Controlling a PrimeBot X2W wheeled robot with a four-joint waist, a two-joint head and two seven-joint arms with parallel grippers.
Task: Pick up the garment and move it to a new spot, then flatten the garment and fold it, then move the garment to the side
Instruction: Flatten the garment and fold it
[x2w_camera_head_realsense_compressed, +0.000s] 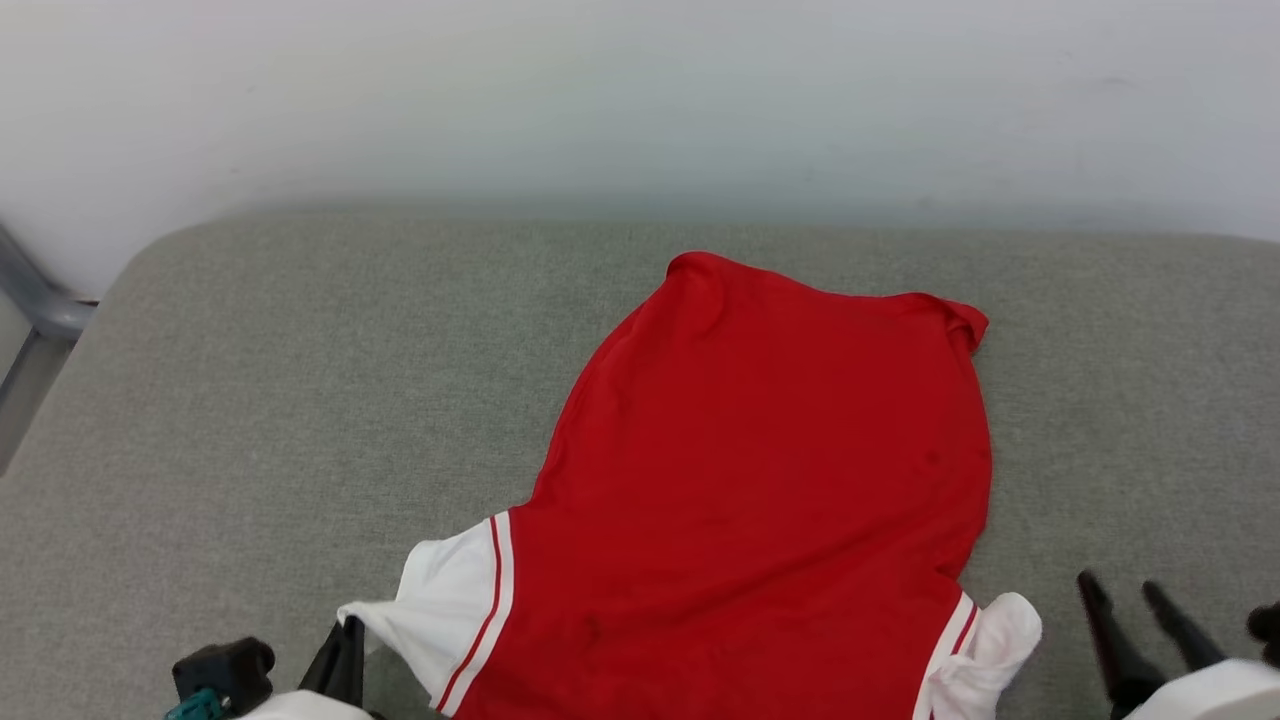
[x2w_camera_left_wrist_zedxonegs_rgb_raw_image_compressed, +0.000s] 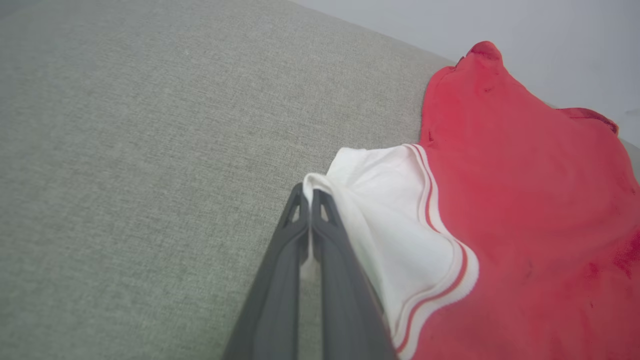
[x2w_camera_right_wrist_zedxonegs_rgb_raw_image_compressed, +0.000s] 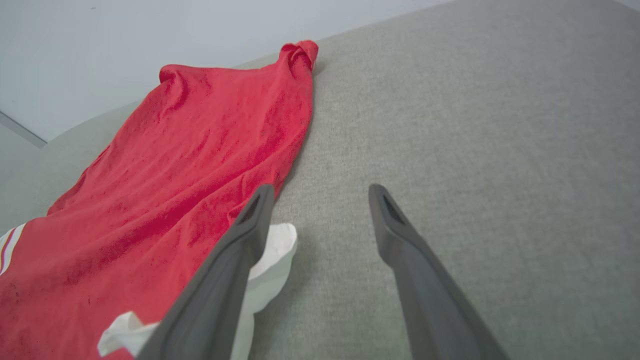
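On the head view I see the garment (x2w_camera_head_realsense_compressed: 760, 480) lying red face up on the grey worktop (x2w_camera_head_realsense_compressed: 300, 400), right of centre, sleeves toward me. Its far end stops short of the worktop's back edge below the wall (x2w_camera_head_realsense_compressed: 640, 100). Broad bare surface lies to its left, a narrower strip to its right. My left hand (x2w_camera_head_realsense_compressed: 350, 632) sits at the left sleeve (x2w_camera_head_realsense_compressed: 445, 590); my right hand (x2w_camera_head_realsense_compressed: 1120, 585) is just right of the right sleeve (x2w_camera_head_realsense_compressed: 990, 650). On the left wrist view, the fingers are pressed together, pinching the white sleeve's edge. On the right wrist view, the fingers stand spread above bare worktop beside the crumpled sleeve, gripping nothing.
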